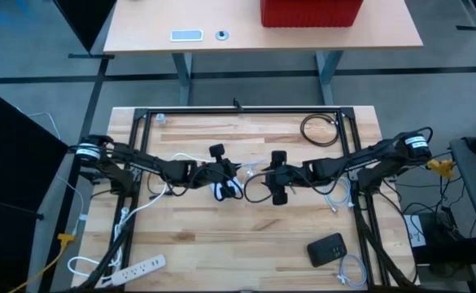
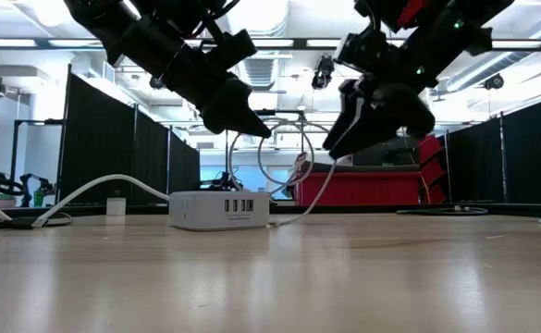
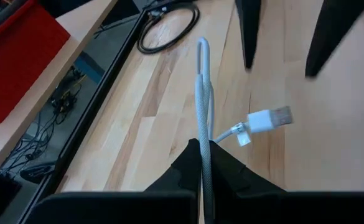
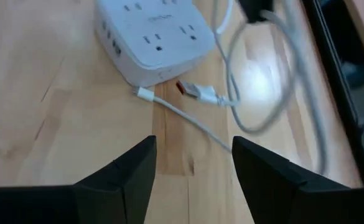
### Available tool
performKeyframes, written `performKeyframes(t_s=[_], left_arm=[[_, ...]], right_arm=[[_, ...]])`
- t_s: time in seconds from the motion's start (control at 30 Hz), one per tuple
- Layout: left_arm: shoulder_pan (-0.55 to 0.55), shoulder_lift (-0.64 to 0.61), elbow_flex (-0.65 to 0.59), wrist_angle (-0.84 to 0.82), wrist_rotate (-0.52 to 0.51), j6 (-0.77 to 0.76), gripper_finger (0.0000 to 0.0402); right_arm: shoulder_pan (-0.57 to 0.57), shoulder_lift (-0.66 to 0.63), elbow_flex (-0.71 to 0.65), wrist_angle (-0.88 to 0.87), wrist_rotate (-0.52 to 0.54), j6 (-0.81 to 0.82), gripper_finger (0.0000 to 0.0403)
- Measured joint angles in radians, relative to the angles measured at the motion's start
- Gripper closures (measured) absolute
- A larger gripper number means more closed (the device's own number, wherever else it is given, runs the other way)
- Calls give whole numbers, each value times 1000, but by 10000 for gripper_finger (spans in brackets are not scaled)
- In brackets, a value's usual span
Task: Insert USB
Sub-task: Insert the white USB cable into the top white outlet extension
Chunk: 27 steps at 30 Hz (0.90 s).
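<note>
White power strip [image 1: 137, 265] at the left front edge of the butcher-block table [image 1: 221, 244], white cords trailing beside it. Left gripper [image 1: 207, 172] left of table centre, raised off the surface, fingers pressed together and pinching a white braided cable [image 3: 202, 99]; cable folded into a narrow loop projecting beyond the fingertips. White USB-A plug [image 3: 270, 118] branching from the same cable just past the pinch, metal tip exposed, suspended above the wood and touching nothing. White charging hub [image 2: 219, 209] flat on the table beneath the left gripper, below and slightly left of its fingertips in the low view, row of USB ports on the face turned toward the low camera, AC outlets on its top face. The suspended USB plug [image 4: 197, 93] orange-tongued, not seated in any port; a thin white lead crossing the surface beneath it. Right gripper [image 1: 279, 176] right of table centre, also raised, fingers spread apart with nothing between them, aimed down toward the hub and the suspended plug. Coiled black cable [image 1: 319, 129] near the rear right corner inside the black frame. Black rectangular device [image 1: 327, 249] at the right front, a small coil of white cable [image 1: 351, 270] just in front of it. Red bin [image 1: 311, 11] on the separate table beyond.
</note>
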Motion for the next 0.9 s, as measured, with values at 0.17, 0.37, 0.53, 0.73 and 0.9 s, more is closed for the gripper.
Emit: performKeyframes(t_s=[0.17, 0.37, 0.53, 0.73, 0.9], left_arm=[[-4, -12, 0, -4, 19, -19, 401], [-17, -14, 0, -17, 27, -23, 402], [-19, -15, 0, -16, 64, -23, 401], [-19, -15, 0, -23, 66, -23, 401], [-19, -15, 0, -23, 66, -22, 401]], right_arm=[[16, 70, 0, 137, 72, -199, 211], [36, 124, 0, 211, 126, -365, 219], [38, 165, 0, 249, 130, -407, 227], [38, 172, 0, 268, 132, -429, 261], [38, 171, 0, 265, 133, -406, 339]])
